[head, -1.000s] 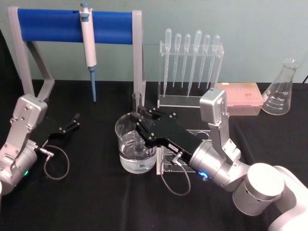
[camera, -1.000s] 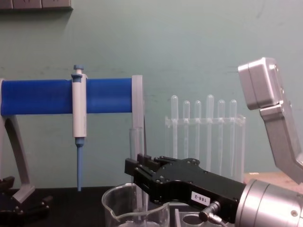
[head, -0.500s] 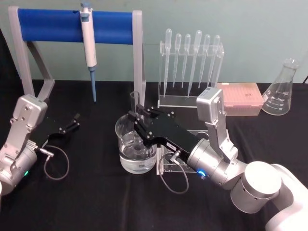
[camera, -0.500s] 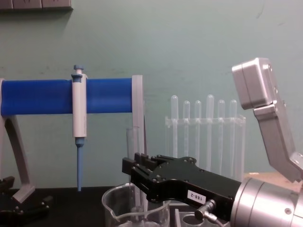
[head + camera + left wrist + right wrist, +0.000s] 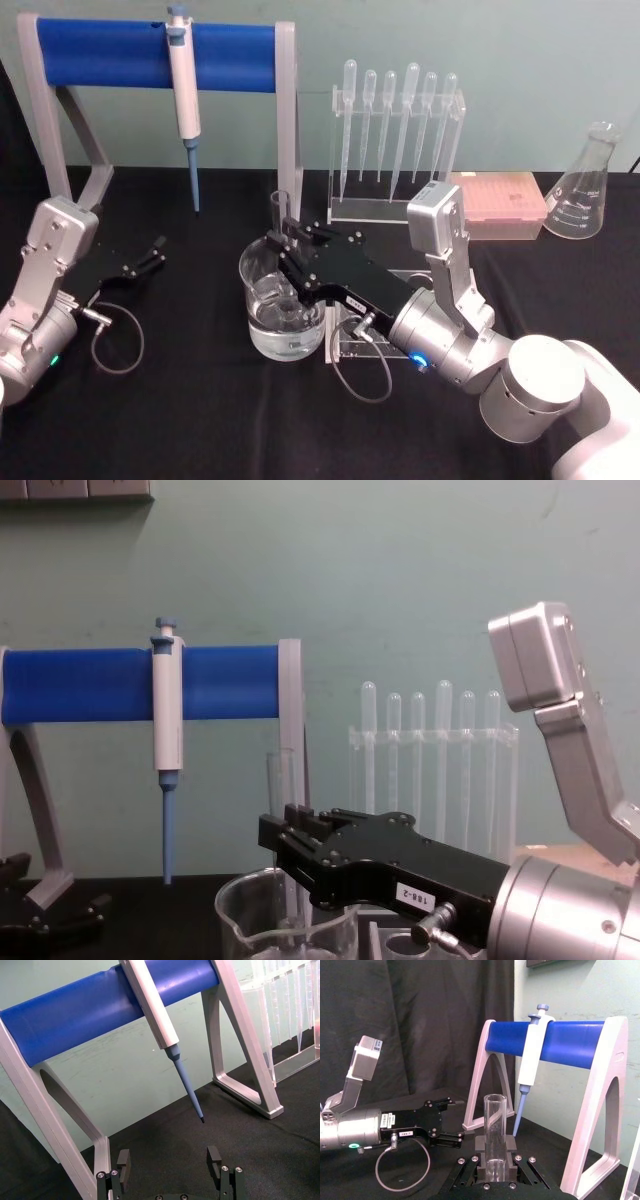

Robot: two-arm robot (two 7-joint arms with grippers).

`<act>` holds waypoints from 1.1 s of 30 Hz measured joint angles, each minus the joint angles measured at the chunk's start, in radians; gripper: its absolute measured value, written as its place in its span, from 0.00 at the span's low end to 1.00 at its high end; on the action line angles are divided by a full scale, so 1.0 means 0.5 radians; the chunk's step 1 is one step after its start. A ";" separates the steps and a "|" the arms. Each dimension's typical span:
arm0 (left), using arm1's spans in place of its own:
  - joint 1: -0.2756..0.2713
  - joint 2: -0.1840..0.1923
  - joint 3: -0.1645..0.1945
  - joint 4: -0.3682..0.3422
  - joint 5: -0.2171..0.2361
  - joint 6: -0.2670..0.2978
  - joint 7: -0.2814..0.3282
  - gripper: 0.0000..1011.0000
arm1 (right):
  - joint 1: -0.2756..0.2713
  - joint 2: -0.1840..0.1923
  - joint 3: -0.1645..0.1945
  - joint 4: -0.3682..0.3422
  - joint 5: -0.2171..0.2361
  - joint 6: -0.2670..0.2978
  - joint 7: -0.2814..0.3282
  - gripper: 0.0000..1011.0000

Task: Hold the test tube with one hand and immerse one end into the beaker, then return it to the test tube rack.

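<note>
Reach from your right: the right gripper [image 5: 283, 243] stretches level over the beaker [image 5: 250, 282], fingers clamped on the test tube [image 5: 283, 210], which stands upright with its lower part inside the glass. The grey post [image 5: 288, 110] stands near behind. The left gripper [image 5: 150, 255], fingers spread, sits well left.

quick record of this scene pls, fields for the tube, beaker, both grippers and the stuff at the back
test tube: upright, lower end down inside the beaker
beaker: front middle, holds clear liquid
right gripper: shut on the test tube, above the beaker
left gripper: open, holding nothing, parked at the left
pipettor: hangs on the blue stand at the back
pipettes: six, in a clear rack behind the beaker
flask: far right
</note>
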 joint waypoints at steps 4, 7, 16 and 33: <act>0.000 0.000 0.000 0.000 0.000 0.000 0.000 0.99 | 0.001 -0.001 0.000 0.001 0.002 0.000 0.000 0.22; 0.000 0.000 0.000 0.000 0.000 0.000 0.000 0.99 | 0.001 -0.001 0.000 0.001 0.004 0.000 0.000 0.22; 0.000 0.000 0.000 0.000 0.000 0.000 0.000 0.99 | 0.003 -0.001 0.000 0.003 0.006 0.000 0.000 0.22; 0.000 0.000 0.000 0.000 0.000 0.000 0.000 0.99 | 0.003 -0.001 0.000 0.004 0.008 -0.001 0.000 0.22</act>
